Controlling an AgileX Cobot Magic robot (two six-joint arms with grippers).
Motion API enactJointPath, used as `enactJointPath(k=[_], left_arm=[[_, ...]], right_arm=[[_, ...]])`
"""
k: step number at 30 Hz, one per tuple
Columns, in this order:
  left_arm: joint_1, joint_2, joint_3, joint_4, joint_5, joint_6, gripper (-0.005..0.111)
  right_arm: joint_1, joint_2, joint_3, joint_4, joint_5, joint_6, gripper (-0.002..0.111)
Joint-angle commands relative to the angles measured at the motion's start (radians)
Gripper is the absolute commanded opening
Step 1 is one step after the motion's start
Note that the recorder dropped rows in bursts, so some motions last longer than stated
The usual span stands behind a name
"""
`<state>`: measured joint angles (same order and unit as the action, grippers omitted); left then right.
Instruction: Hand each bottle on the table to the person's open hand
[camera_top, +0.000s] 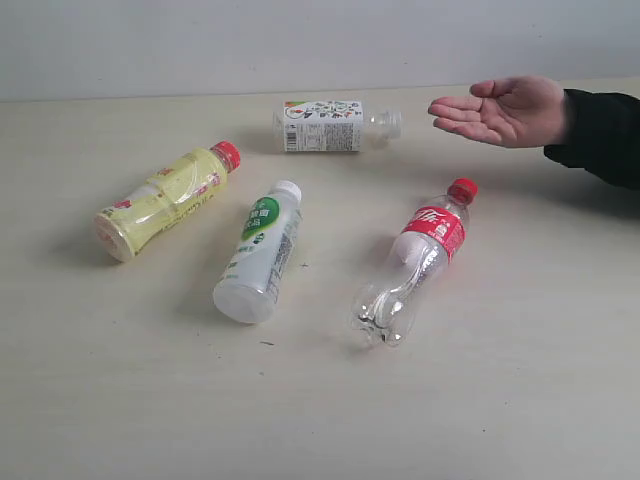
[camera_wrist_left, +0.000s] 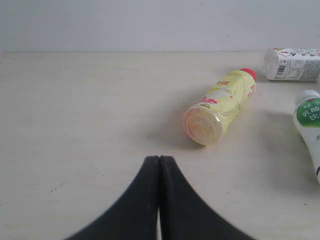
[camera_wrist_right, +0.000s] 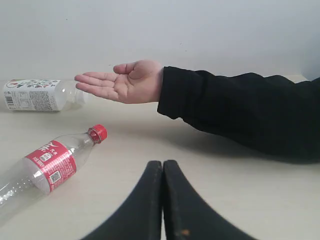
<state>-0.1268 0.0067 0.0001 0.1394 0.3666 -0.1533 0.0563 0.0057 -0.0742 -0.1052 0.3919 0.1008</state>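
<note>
Since all four bottles are seen lying on their sides on the table (camera_top: 520, 400) and nothing is held, the task is judged to be at its very start, with no handover made. On the left, the left gripper (camera_wrist_left: 159, 161) is shown with its two black fingers pressed together and empty, short of the yellow bottle (camera_top: 165, 203), whose base is turned toward it and whose red cap points away. Just to the right, the white bottle with the green label (camera_top: 260, 255) is laid at a slant, its white cap toward the far side. Farther back, near the middle, the clear bottle with the white printed label (camera_top: 335, 126) is laid crosswise, its neck pointed at the person's open hand (camera_top: 505, 110), near the fingertips but apart from them. Nearer and to the right, the clear bottle with the red label (camera_top: 415, 260) is laid with its red cap toward that hand, which is held palm up and empty out of a black sleeve (camera_top: 600, 135). The right gripper (camera_wrist_right: 163, 164) is likewise closed on nothing, with the red-labelled bottle off to one side. Four pickups and four deliveries are left to be done, and the jaws must first be spread.
</note>
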Motion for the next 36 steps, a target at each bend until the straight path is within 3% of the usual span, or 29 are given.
enactJointPath(k=[1, 9, 16, 22, 28, 31, 33, 36], left_arm=[[-0.006, -0.007, 0.0, 0.001, -0.007, -0.003, 0.0], [-0.006, -0.007, 0.0, 0.001, -0.007, -0.003, 0.0], [-0.006, -0.007, 0.0, 0.001, -0.007, -0.003, 0.0], [-0.006, -0.007, 0.0, 0.001, -0.007, -0.003, 0.0], [-0.006, -0.007, 0.0, 0.001, -0.007, -0.003, 0.0], [-0.006, -0.007, 0.0, 0.001, -0.007, -0.003, 0.0], [-0.006, -0.007, 0.0, 0.001, -0.007, -0.003, 0.0], [-0.006, -0.007, 0.0, 0.001, -0.007, -0.003, 0.0]], right_arm=[[-0.005, -0.006, 0.007, -0.004, -0.015, 0.0, 0.0], [-0.005, -0.006, 0.007, -0.012, -0.042, -0.002, 0.0], [-0.005, -0.006, 0.007, -0.145, -0.196, 0.006, 0.0], [-0.005, -0.006, 0.007, 0.056, -0.47, 0.06, 0.0], [-0.005, -0.006, 0.007, 0.294, -0.755, 0.355, 0.0], [-0.005, 0.048, -0.021, 0.297, -0.967, 0.437, 0.0], [-0.005, 0.13, -0.107, 0.29, -0.95, 0.437, 0.0], [-0.005, 0.319, -0.301, 0.243, -0.778, 0.319, 0.0]])
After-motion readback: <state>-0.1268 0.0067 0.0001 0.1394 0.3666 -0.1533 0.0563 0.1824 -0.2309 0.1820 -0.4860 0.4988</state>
